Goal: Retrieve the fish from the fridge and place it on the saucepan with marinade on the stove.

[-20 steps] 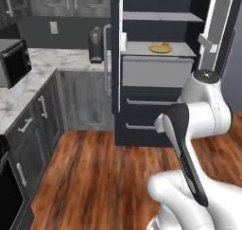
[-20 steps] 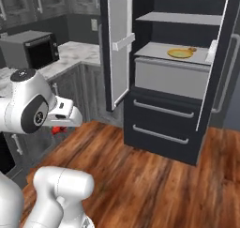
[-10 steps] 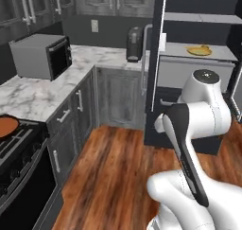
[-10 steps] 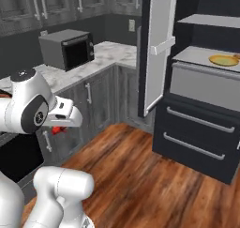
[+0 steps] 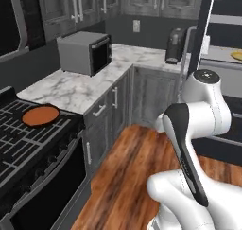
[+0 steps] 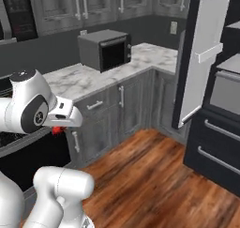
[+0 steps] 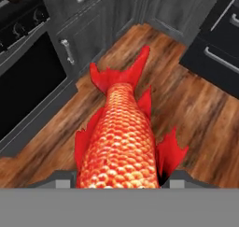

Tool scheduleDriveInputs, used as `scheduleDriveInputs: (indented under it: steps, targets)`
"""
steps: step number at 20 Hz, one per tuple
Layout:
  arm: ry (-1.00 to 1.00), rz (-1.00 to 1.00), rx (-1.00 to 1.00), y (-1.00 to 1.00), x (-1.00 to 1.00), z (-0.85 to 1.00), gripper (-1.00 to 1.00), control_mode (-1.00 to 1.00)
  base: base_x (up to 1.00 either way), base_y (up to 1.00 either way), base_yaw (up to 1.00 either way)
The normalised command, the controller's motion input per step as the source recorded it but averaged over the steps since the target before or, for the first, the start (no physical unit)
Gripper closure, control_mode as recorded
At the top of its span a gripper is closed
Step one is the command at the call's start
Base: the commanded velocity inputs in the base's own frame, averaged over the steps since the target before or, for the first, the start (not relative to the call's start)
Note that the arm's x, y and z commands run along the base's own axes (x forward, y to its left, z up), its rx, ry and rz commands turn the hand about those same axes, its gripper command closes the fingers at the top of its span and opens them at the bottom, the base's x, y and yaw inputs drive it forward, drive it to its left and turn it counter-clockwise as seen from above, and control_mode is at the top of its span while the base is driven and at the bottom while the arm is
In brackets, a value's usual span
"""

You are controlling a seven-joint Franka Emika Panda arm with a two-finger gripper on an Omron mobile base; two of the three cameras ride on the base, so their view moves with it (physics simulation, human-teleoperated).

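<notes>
The claw (image 7: 119, 186) is clenched on the fish (image 7: 122, 142), whose scaly red-orange body runs up the middle of the hand view with its tail pointing away, above the wooden floor (image 7: 186, 104). In the right base view a small bit of red fish (image 6: 57, 130) shows just under the white hand at the left, in front of the oven's right end.

Compared with half a second ago, the whole scene has slid rightward in both base views, so the camera has turned with the base and the kitchen things themselves have not moved. At the far left of the left base view the stove (image 5: 28, 144) now takes up much more of the picture, and the saucepan with marinade (image 5: 40, 115) sits fully in sight on its grates, near the edge next to the marble table (image 5: 80, 89). Further right, the microwave (image 5: 85, 53) stands on that table and looks more central than before. The dark coffee maker (image 5: 176, 46) stands at the table's far corner. At the right, the fridge (image 5: 222, 58) has moved toward the frame edge, its door (image 6: 199, 58) standing open, with the yellow-rimmed plate (image 5: 236, 55) barely visible on a shelf. The grip on the fish is unchanged.
</notes>
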Motion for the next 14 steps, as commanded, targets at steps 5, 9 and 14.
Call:
scheduleDriveInputs:
  steps: [5, 9, 14]
  targets:
    - [0.00, 0.00, 0.00, 0.00, 0.00, 0.00, 1.00, 1.00, 0.52, 0.34, 0.39]
    - [0.00, 0.00, 0.00, 0.00, 0.00, 0.00, 1.00, 1.00, 0.66, 0.18, 0.39]
    - [0.00, 0.00, 0.00, 0.00, 0.00, 0.00, 1.00, 1.00, 0.55, 0.00, 0.34]
